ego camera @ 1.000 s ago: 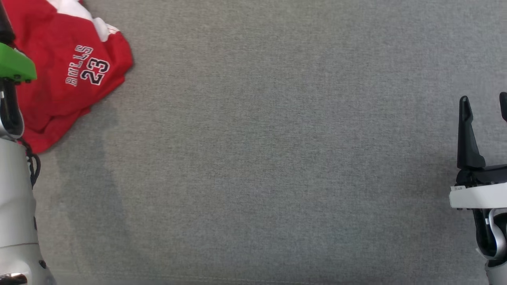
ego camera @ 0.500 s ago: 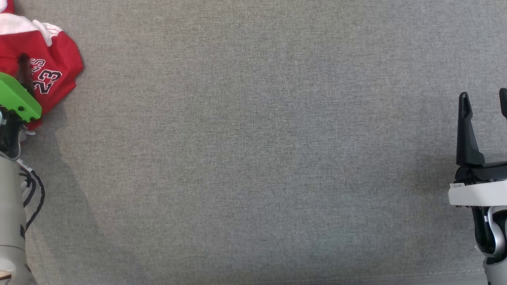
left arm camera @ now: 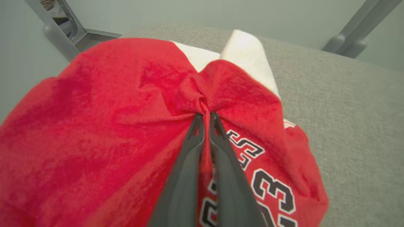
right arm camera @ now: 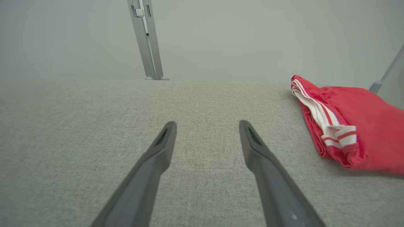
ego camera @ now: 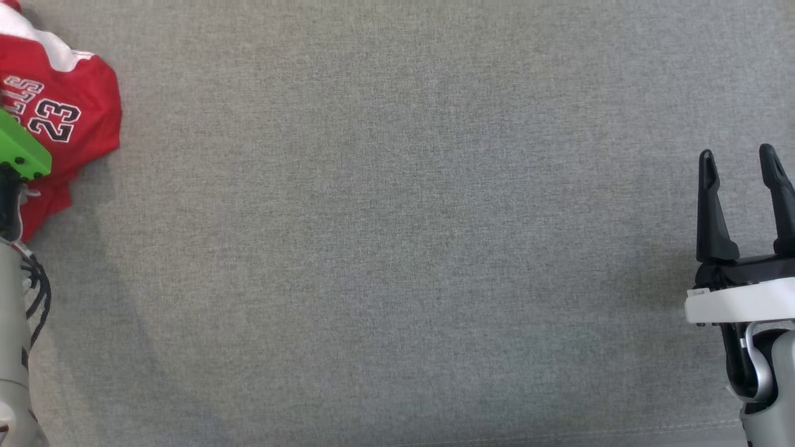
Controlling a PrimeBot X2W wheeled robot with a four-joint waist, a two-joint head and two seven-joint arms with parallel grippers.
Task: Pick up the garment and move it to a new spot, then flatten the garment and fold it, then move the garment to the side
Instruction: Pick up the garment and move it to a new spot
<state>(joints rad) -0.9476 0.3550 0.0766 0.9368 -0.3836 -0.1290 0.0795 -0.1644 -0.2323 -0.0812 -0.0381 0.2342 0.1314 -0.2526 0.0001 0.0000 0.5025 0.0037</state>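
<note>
The garment (ego camera: 62, 112) is a red jersey with white trim and "23" printed on it, bunched at the far left of the grey fabric surface (ego camera: 397, 248). In the left wrist view my left gripper (left arm camera: 204, 115) is shut on a pinched fold of the red garment (left arm camera: 126, 110), which gathers into creases at the fingertips. The left arm's green mount (ego camera: 18, 152) covers part of the garment at the picture's left edge. My right gripper (ego camera: 736, 155) stands open at the lower right, far from the garment, nothing between its fingers (right arm camera: 164, 142).
In the right wrist view a red cloth with white striped trim (right arm camera: 347, 126) lies on the surface to the right of the open fingers; I cannot tell whether it is the same garment. Grey metal posts (right arm camera: 146, 37) stand behind the far edge.
The garment has gone left with the left arm, from upper left to the picture's left edge. The right gripper has shifted slightly left, so both its fingers now show.
</note>
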